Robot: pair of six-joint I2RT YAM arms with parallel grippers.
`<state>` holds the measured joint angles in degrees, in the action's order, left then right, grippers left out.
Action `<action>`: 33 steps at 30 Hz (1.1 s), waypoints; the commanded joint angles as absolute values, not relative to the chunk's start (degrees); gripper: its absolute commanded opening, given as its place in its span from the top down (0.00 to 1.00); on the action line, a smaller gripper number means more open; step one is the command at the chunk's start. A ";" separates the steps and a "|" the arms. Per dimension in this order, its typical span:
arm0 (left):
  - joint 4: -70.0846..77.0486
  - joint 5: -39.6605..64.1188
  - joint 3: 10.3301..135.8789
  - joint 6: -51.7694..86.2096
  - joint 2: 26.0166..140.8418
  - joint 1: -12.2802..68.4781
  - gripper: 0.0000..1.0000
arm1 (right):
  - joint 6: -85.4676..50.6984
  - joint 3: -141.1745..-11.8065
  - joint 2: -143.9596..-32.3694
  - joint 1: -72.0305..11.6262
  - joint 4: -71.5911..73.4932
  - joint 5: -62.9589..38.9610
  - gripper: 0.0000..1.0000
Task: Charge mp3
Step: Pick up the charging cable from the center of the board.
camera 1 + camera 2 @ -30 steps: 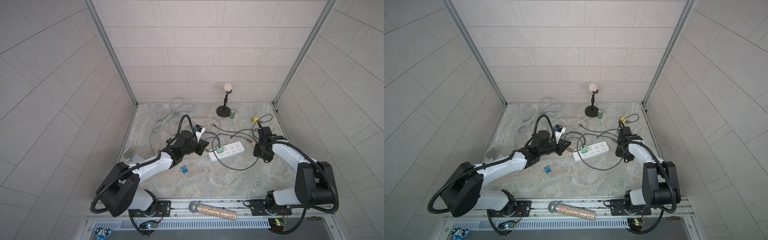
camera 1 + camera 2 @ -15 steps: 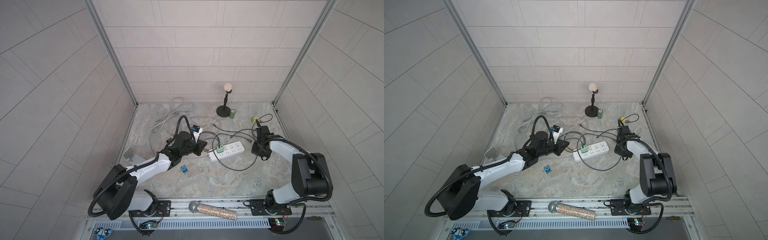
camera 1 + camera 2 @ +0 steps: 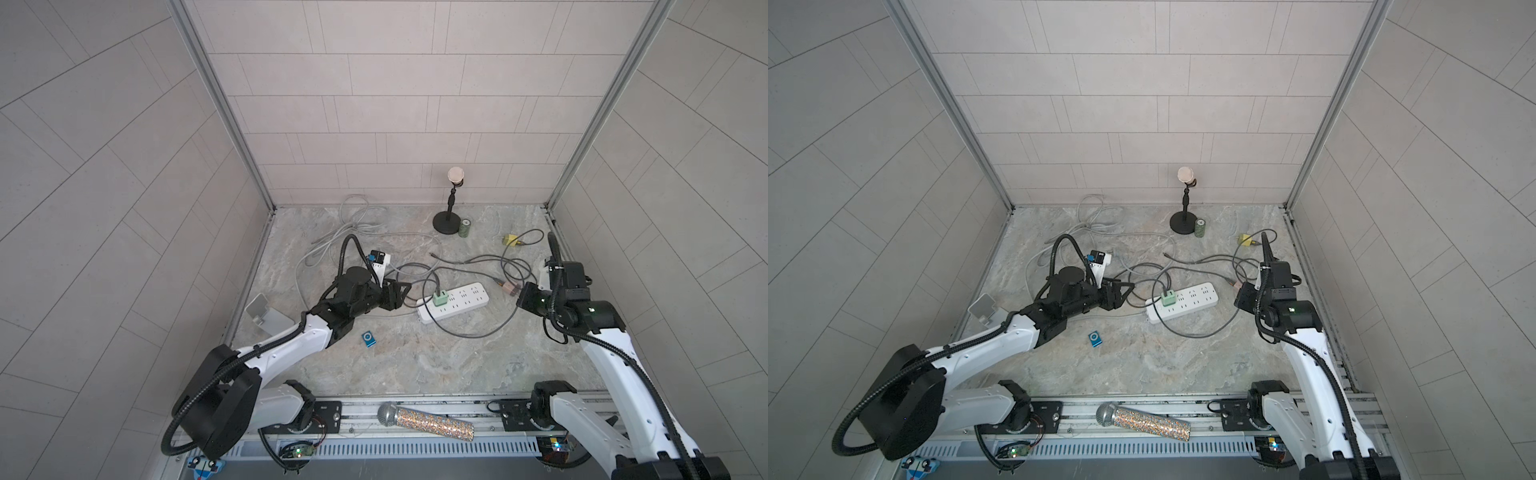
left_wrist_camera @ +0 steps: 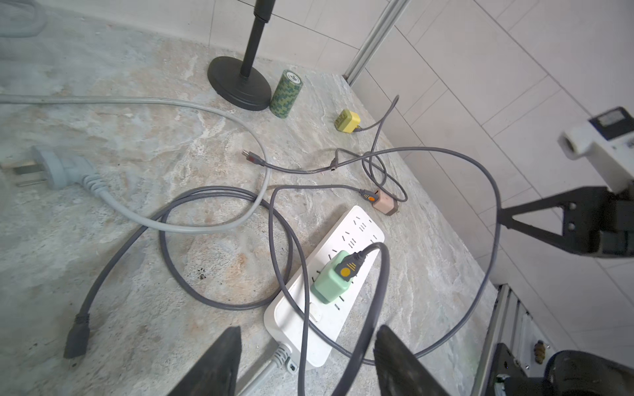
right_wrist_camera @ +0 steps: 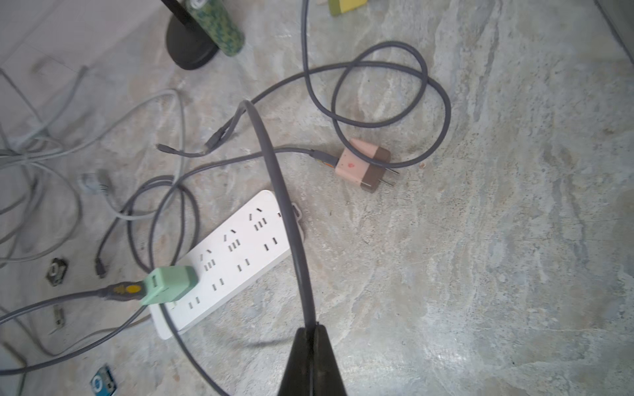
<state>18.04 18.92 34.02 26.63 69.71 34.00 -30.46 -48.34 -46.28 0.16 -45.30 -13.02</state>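
One blue mp3 player [image 3: 369, 338] lies on the tabletop [image 3: 457, 365], just beside the left forearm. One white power strip [image 3: 463, 298]. Three chargers: green charger [image 3: 439, 298] plugged in, pink charger [image 3: 509, 287] and yellow charger [image 3: 510, 239] loose. Left claw [image 4: 307, 331] gapes wide, empty; right claw [image 5: 311, 327] pinches a grey cable [image 5: 274, 164].

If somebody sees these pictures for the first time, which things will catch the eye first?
Most striking is the tangle of grey cables around the white power strip in the middle of the table, with a green charger plugged into it. A glittery microphone lies on the front rail, and the right gripper is shut on one grey cable.
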 commanded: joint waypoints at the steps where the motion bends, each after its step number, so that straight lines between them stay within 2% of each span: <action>1: 13.39 16.81 33.30 29.91 64.46 32.84 0.31 | -31.00 -51.39 -40.39 -0.09 -50.00 -16.83 1.00; 5: -0.32 10.81 35.89 30.45 56.41 31.31 0.25 | -32.57 -55.35 -34.91 -0.08 -48.41 -19.63 1.00; 8: -12.55 4.49 43.03 30.13 52.84 30.55 0.21 | -34.40 -58.44 -34.46 -0.09 -46.49 -24.91 1.00; 10: -16.37 6.62 49.73 30.49 53.76 30.39 0.21 | -36.34 -59.92 -34.80 -0.09 -43.46 -28.74 1.00; 16: -8.67 22.09 62.05 43.05 65.66 33.22 0.25 | -35.99 -65.16 -36.54 -0.12 -39.74 -30.55 1.00; 21: -6.69 24.24 74.25 45.32 77.05 40.34 0.25 | -36.19 -68.03 -39.69 -0.18 -38.02 -33.38 1.00; 25: -5.28 26.45 80.80 45.44 84.05 42.49 0.26 | -38.12 -68.60 -41.18 -0.62 -34.89 -35.07 1.00; 33: -2.25 25.99 80.91 41.84 86.47 43.81 0.26 | -38.19 -73.01 -48.18 -1.34 -33.40 -30.67 1.00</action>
